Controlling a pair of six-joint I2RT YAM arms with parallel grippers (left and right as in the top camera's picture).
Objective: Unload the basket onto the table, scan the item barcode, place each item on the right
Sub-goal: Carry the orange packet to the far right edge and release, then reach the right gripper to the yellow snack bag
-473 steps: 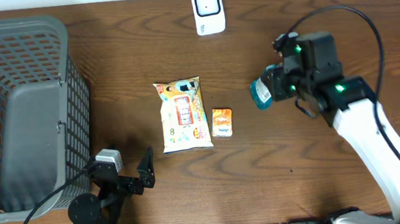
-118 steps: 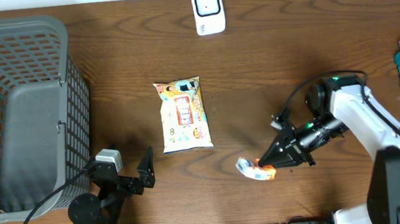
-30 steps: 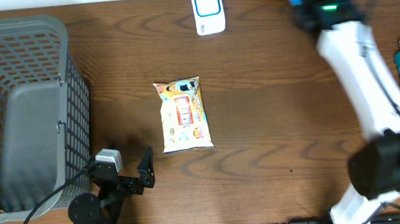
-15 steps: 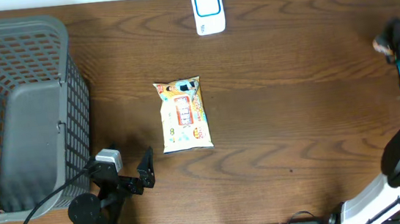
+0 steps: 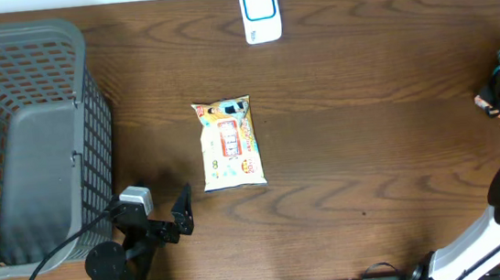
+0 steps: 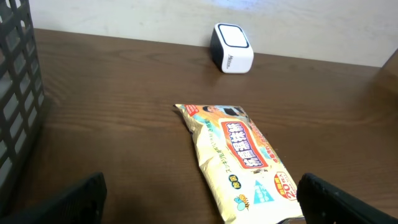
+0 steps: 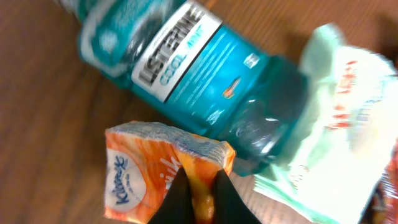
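At the table's far right, our right gripper (image 7: 200, 186) pinches one end of an orange Kleenex pack (image 7: 149, 168), close beside a Listerine bottle (image 7: 186, 68). The wrist camera shows that grasp best, since overhead it sits at the frame's edge. The scanner (image 5: 259, 12) lies well off to its left. The wet-wipes pack (image 5: 227, 144), long axis pointing roughly toward the scanner, lies nearer our wide-open left gripper (image 5: 161, 217).

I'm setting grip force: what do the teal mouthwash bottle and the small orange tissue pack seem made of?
Teal mouthwash bottle: likely clear rigid plastic with a glossy finish, judging by its highlights and the tinted liquid inside. Small orange tissue pack: likely thin soft plastic film, slightly shiny, given its crinkled, crimped edge.
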